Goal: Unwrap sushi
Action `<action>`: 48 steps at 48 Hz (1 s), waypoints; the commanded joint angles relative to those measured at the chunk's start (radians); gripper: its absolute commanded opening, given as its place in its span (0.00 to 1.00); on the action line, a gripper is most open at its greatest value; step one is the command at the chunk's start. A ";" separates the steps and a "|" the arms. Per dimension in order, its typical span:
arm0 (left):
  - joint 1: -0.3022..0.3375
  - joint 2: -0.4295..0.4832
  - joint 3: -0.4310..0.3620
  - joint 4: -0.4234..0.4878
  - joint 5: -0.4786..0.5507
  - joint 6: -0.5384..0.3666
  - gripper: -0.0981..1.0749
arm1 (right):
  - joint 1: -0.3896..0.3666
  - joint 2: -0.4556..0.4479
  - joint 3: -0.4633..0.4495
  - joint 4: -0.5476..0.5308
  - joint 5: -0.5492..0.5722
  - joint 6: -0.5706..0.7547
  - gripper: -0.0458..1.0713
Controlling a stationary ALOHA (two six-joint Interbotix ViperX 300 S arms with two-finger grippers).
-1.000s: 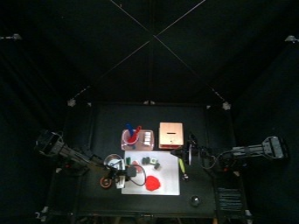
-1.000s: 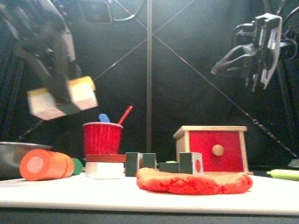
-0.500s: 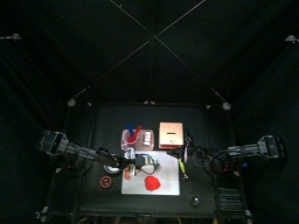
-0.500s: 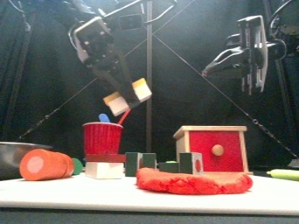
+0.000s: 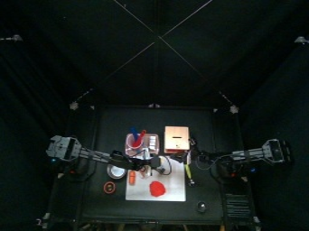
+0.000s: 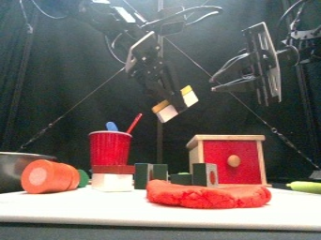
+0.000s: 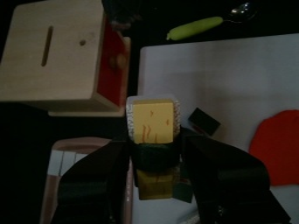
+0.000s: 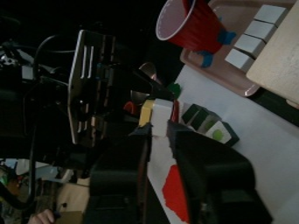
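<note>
CHANGE: left claw (image 6: 160, 92) carried the wrapped sushi (image 6: 174, 104) from the mat's left side to over the mat, left of the red-fronted wooden box (image 6: 227, 159) | LEFT: gripping sushi | RIGHT: right claw (image 6: 267, 67) just opened, empty, near sushi | MEANING: probably poised to pull wrapper.

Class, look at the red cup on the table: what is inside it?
From the front view, the red cup holds a blue-tipped utensil and a thin red stick, both poking above the rim. Their lower parts, and anything else inside, are hidden by the cup's wall.

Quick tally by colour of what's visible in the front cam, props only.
Red: 3 - cup, box front, flat red piece
Orange: 1 - roll
Yellow: 1 - sushi held in left gripper
Dark green: 4 - blocks
Total: 9
</note>
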 commanded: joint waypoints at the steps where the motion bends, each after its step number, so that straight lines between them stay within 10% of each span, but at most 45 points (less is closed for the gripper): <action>1: 0.003 0.006 -0.057 0.034 0.023 -0.002 0.64 | 0.002 -0.006 -0.063 0.014 -0.011 0.002 0.69; 13: 0.005 0.025 -0.101 0.052 0.061 -0.002 0.64 | 0.002 0.021 -0.072 0.055 -0.017 0.000 0.85; 48: 0.012 0.061 -0.160 0.086 0.081 -0.002 0.64 | 0.003 0.129 -0.143 0.055 -0.058 0.002 0.85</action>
